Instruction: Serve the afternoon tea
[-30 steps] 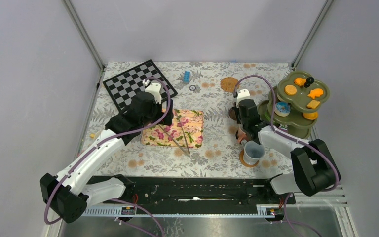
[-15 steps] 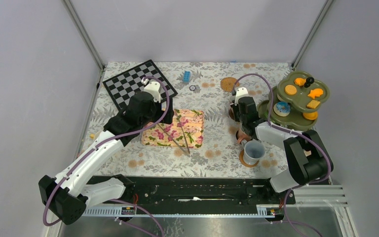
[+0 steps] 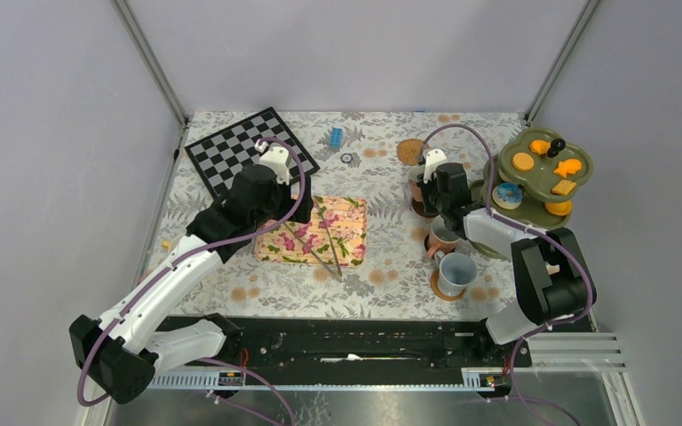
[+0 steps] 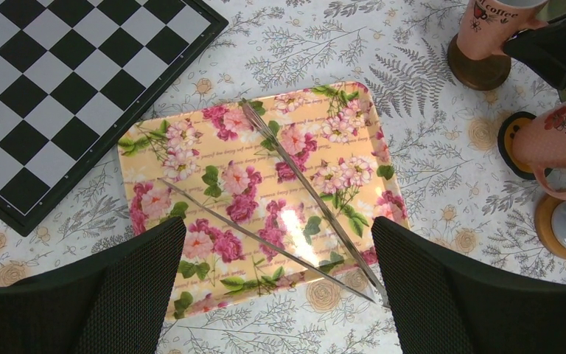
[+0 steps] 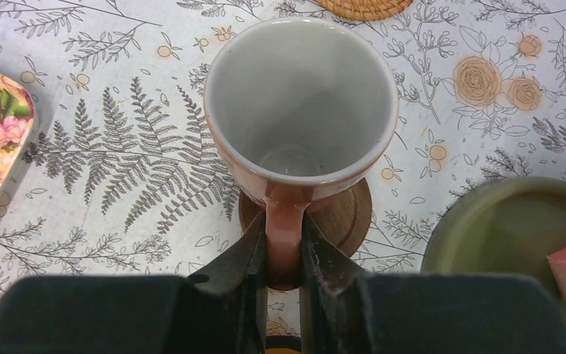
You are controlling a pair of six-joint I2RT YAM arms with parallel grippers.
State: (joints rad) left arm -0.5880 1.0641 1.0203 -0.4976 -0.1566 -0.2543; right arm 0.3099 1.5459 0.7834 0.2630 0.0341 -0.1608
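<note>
My right gripper [image 3: 428, 191] is shut on the handle of a pink mug [image 3: 416, 181] with a white inside. In the right wrist view its fingers [image 5: 254, 258] pinch the handle [image 5: 286, 236], and the mug [image 5: 300, 96] stands over a round brown coaster [image 5: 343, 217]. I cannot tell whether it rests on the coaster. A second pink mug [image 3: 444, 238] and a grey-blue mug [image 3: 455, 270] stand on coasters nearer me. Orange pastries [image 3: 523, 161] lie on the green tiered stand [image 3: 577, 177]. My left gripper [image 4: 276, 295] is open and empty above the floral tray [image 4: 214, 169].
Metal tongs [image 4: 306, 181] lie across the floral tray. A chessboard [image 3: 249, 151] lies at the back left. A woven coaster [image 3: 411, 150] lies behind the held mug, and a small blue object [image 3: 336, 136] sits near the back edge. The stand's green lower plate [image 5: 516, 221] is right of the mug.
My right gripper has moved only slightly with the pink mug, still over the far brown coaster. The second pink mug is now more fully in view. The left arm has barely moved.
</note>
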